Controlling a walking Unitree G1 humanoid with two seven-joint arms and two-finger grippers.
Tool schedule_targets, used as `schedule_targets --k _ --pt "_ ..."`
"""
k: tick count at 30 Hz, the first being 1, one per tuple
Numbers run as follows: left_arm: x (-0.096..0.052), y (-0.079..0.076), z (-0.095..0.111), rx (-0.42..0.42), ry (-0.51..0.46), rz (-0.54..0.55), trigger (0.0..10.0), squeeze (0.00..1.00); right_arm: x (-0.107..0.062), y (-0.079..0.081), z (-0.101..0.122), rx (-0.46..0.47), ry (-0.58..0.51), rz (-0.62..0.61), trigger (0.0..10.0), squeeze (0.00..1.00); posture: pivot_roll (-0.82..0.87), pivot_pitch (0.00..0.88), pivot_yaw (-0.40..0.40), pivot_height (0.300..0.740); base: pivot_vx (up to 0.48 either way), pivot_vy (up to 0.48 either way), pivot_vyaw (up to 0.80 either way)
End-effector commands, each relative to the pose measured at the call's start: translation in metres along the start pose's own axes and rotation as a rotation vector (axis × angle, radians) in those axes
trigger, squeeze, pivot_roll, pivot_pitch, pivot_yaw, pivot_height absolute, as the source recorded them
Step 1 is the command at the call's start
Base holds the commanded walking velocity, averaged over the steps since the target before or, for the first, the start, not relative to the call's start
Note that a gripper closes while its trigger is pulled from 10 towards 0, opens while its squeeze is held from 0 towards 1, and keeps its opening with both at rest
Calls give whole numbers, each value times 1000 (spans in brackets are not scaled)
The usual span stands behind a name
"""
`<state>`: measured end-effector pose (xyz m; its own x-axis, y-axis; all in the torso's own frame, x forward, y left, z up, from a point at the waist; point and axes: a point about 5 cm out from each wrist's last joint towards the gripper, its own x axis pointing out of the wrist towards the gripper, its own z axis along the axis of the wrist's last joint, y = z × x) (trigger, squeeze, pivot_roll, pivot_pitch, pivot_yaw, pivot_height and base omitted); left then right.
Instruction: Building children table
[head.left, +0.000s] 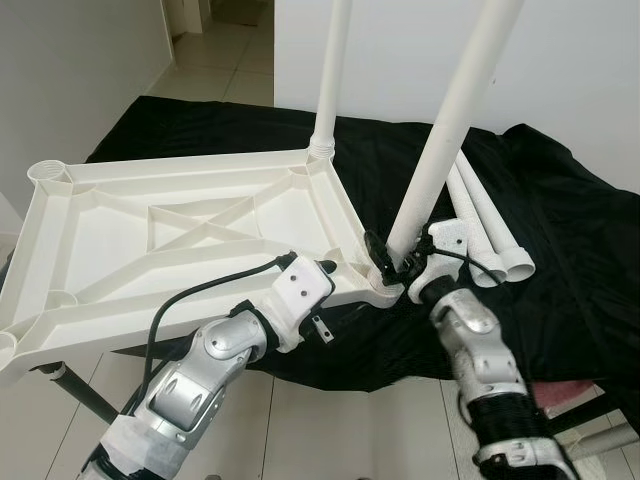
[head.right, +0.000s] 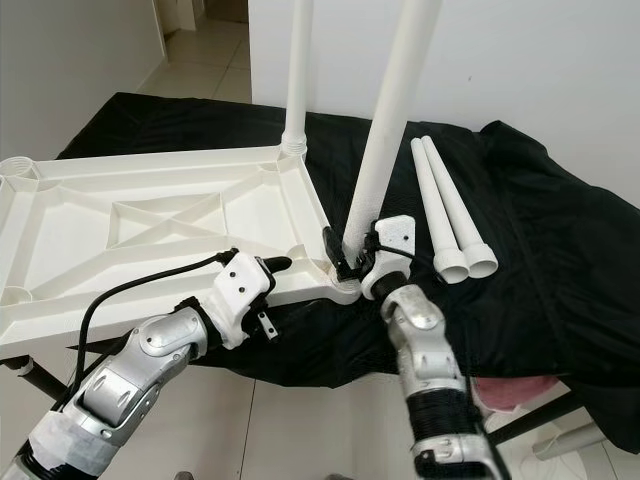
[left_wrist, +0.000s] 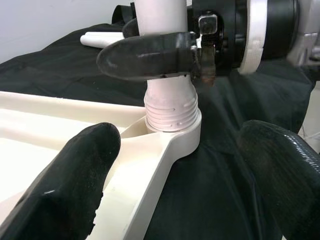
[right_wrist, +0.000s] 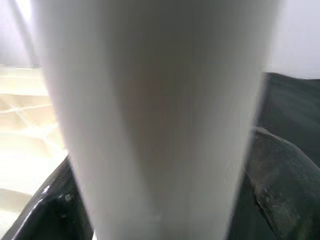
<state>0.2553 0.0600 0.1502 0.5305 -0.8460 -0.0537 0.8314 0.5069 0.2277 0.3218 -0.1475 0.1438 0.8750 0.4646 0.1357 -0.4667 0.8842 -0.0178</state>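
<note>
The white plastic tabletop lies upside down on a black cloth. One white leg stands in its far right corner. A second leg leans in the near right corner socket, its threaded end showing above the socket. My right gripper is shut on this leg just above the socket, a finger wrapped across it. My left gripper is open at the tabletop's near edge, next to that corner, fingers spread either side of the rim. Two loose legs lie on the cloth to the right.
The black cloth covers the whole work surface, which ends close in front of me. Dark stand legs and a pink object show below it. A white wall rises behind, with a tiled doorway at back left.
</note>
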Motion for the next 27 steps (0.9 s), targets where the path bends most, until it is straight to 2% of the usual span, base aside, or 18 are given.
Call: schedule_targets --k 1,2,4,5,6,7,17,18,20,21,25,27 --pt "1 -3 0 1 6 -58 10000 0 0 1 -6 7 23 71 10000 0 31 0 -59 740 0 0 0" --pt "2 -3 1 2 4 -57 10000 0 1 0 -9 12 38 98 9490 0 31 0 -60 740 0 0 0" --pt "2 -3 1 3 3 -57 10000 0 2 0 -11 17 47 115 9490 0 31 0 -60 740 0 0 0" --pt "3 -2 1 5 1 -55 10000 0 1 -1 -18 3 85 130 1961 0 32 0 -59 740 0 0 0" --pt "3 -2 1 5 1 -55 10000 0 1 -1 -18 3 85 130 1961 0 32 0 -59 740 0 0 0" --pt "3 -2 2 6 0 -54 10000 0 1 -3 -20 -1 96 135 0 0 33 0 -61 740 0 0 0" --pt "3 -1 -1 1 3 -45 10000 0 -1 -14 -29 10 120 148 0 0 35 0 -66 740 0 0 0" --pt "3 -1 -1 1 3 -45 10000 0 0 -14 -29 13 117 149 3451 0 35 0 -66 740 0 0 0" --pt "3 -1 -1 0 3 -45 10000 0 0 -15 -29 15 114 139 3451 0 33 0 -66 740 0 0 0" --pt "3 -1 -1 0 3 -45 10000 0 1 -15 -29 18 111 132 10000 0 33 0 -66 740 0 0 0" --pt "4 -1 -2 -2 2 -46 10000 0 3 -12 -27 35 95 98 10000 0 29 0 -66 740 0 0 0" --pt "5 -3 -2 -4 1 -49 10000 0 8 -13 -29 -4 122 -4 10000 0 25 0 -66 740 0 0 0"
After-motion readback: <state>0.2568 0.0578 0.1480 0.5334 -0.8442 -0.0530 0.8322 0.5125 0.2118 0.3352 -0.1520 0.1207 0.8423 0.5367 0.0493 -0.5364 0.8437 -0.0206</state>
